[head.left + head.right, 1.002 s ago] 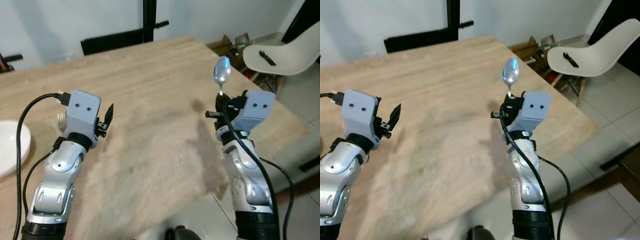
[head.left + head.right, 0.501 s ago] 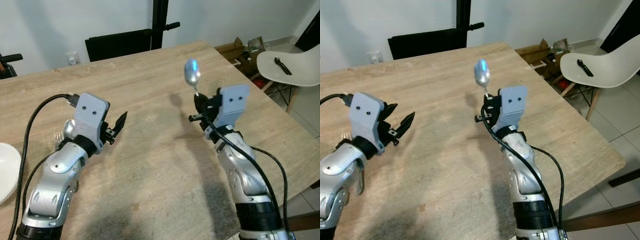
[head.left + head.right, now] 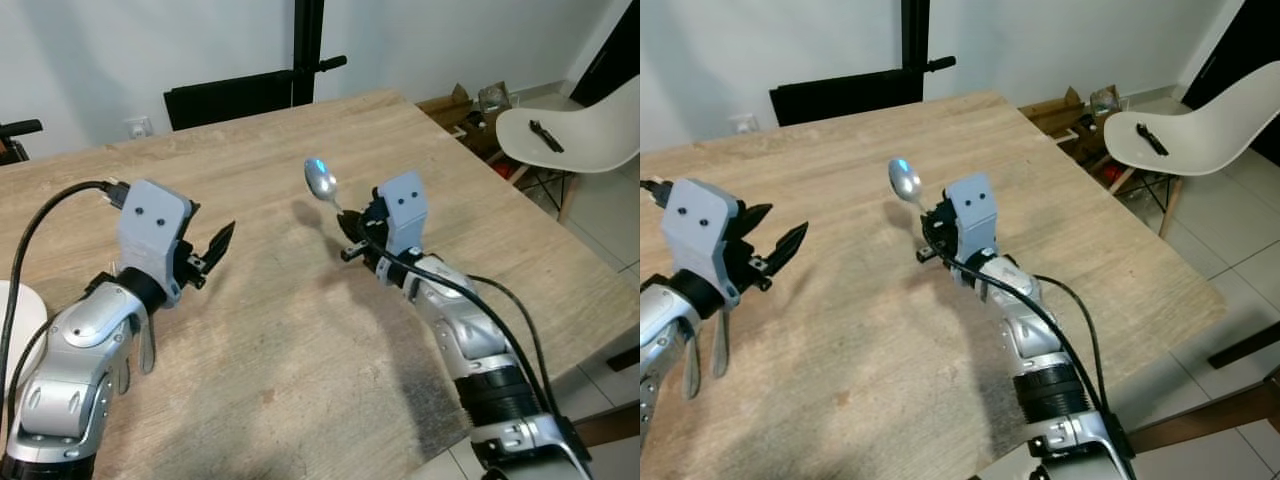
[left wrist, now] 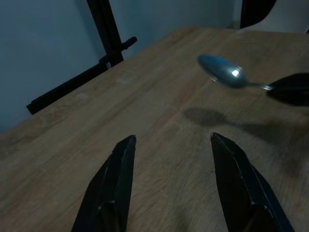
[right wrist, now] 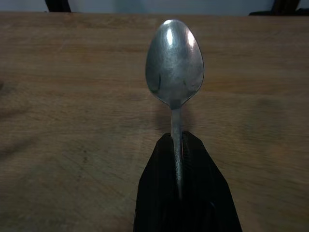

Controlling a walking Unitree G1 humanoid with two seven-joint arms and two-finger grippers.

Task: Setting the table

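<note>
A spoon (image 3: 321,182) is being held above the wooden counter (image 3: 300,330) by the right gripper (image 3: 358,228).

The spoon's handle is being grasped at its end by the right jaws, clenched around it, so its long axis is running straight out from the jaws with the bowl at the far tip, tilted upward over the middle of the counter. The spoon is being kept clear of the surface, with its shadow falling just beneath. The left gripper (image 3: 212,248) is being held near the counter's left side, its jaws released and spread, grasping nothing; the spoon's bowl is lying ahead of it and toward the right. The white plate (image 3: 14,325) at the left edge is nearer the left arm. No writing or branding is being shown legibly.
</note>
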